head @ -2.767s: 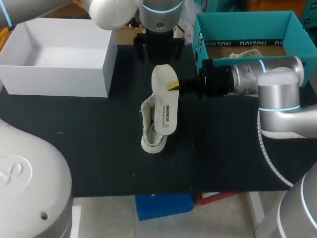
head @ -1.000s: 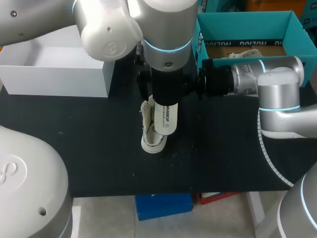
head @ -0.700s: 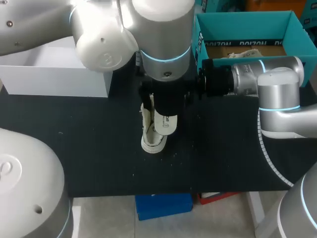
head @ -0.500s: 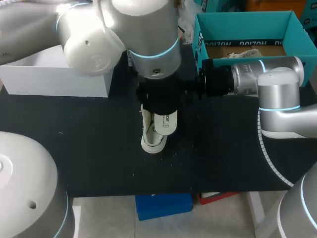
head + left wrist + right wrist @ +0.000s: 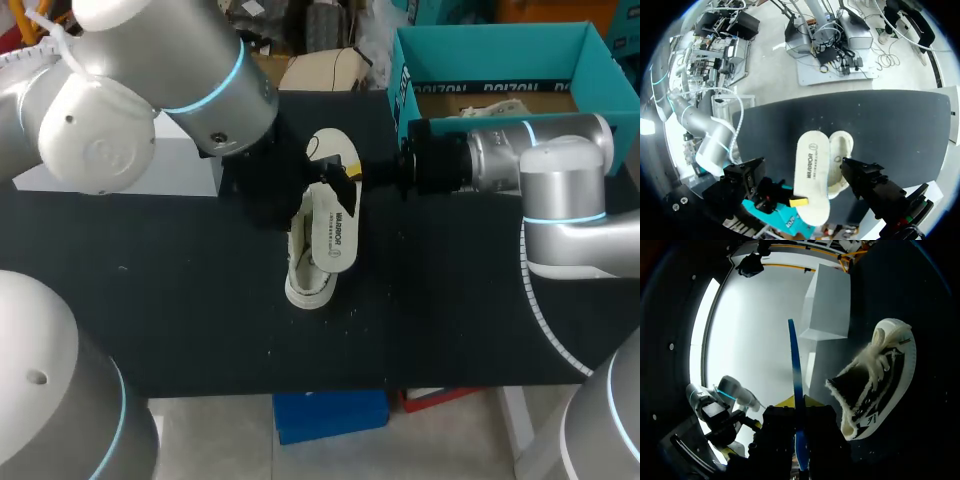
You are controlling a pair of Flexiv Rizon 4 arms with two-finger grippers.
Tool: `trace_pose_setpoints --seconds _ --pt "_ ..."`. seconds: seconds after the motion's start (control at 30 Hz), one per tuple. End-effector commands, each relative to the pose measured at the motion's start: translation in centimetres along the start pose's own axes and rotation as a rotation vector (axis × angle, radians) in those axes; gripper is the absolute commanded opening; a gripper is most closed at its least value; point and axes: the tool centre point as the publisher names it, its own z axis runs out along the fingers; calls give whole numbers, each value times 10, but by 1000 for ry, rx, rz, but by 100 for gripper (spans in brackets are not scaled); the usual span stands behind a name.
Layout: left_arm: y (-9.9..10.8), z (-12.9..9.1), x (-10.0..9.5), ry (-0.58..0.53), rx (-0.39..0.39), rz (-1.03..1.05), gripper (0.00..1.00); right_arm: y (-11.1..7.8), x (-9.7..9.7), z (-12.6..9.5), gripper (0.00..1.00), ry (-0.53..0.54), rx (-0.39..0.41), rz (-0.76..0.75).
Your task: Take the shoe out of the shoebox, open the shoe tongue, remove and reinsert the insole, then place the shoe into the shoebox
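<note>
A white canvas shoe lies on the black table mat, also seen in the left wrist view as the shoe and in the right wrist view as the shoe. The white insole hangs over it, its heel end overlapping the shoe. My right gripper is shut on the insole's toe end; the insole shows edge-on between its yellow tips. My left gripper hovers left of the insole, open and holding nothing; one dark finger shows beside the shoe.
A white shoebox stands at the back left, mostly hidden behind my left arm; it also appears as the white box. A teal box stands at the back right behind my right arm.
My left arm has swung from directly over the insole away to the left, uncovering the insole. The right gripper, insole and shoe have stayed in place.
</note>
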Motion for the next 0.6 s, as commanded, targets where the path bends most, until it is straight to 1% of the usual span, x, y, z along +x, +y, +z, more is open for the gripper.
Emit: trace_pose_setpoints --seconds 0.03,0.2,0.23,0.27,0.3,0.33,0.37,0.4,0.43,0.47,0.53,0.6 --pt "-2 0 15 -668 39 34 100 0 0 1 0 -1 -2 0" --pt "-2 0 15 -668 39 34 100 0 0 1 0 -1 -2 0" --pt "0 2 20 -756 22 16 100 0 0 1 0 -1 -2 0" --pt "2 5 27 -816 8 -23 100 0 0 1 0 -1 -2 0" --pt "3 6 34 -925 -19 4 100 0 0 1 0 -1 -2 0" --pt "4 5 40 -1015 -14 -21 100 0 0 1 0 -1 -2 0" --pt "7 5 46 -1028 -51 -52 100 0 0 1 0 -1 -2 0" --pt "8 6 50 -1005 -94 -25 100 0 0 1 0 -1 -2 0" --pt "8 5 53 -1060 -103 -9 100 0 0 1 0 -1 -2 0" --pt "9 4 55 -1089 -110 -13 100 0 0 1 0 -1 -2 0" --pt "9 3 57 -1106 -146 42 100 0 0 1 0 -1 -2 0" --pt "11 2 59 -1149 -157 52 100 0 0 1 0 -1 -2 0"
